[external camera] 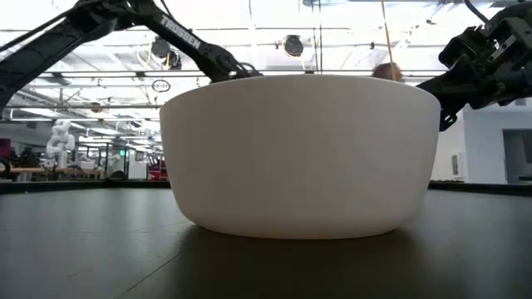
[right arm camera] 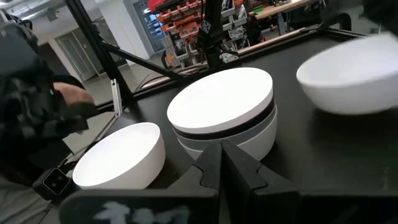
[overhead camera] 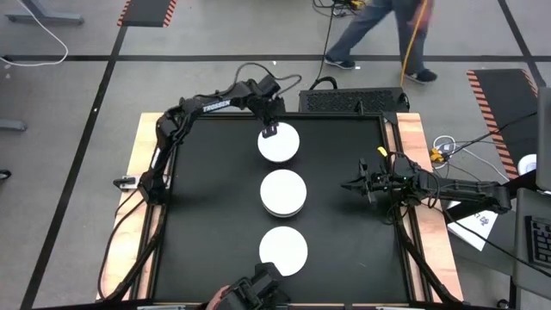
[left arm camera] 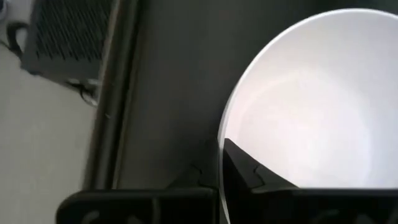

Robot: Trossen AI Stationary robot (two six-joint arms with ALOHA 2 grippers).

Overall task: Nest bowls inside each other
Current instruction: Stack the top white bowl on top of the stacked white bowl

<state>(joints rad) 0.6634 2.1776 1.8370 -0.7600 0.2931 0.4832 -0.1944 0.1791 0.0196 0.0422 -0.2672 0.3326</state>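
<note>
— Why do the bowls stand in one line down the middle of the bench?

— I think so that both arms can reach them. In the centre there is a nested stack: white on top, a dark layer under it, a pale one at the bottom. One single white bowl is on the near side, and the far white bowl is the one the left gripper is working on.

— Does it hold that bowl?

— It seems so. From the left wrist view one finger is inside the rim and the bowl's wall goes between the jaws, so they are closed nearly to the wall's thickness. A rim pinch leaves the bowl's underside free, probably for lowering it into the stack.

— And the right gripper?

— It waits at the right side, pointing at the stack, touching nothing. Its jaws are shut together, empty.
</note>
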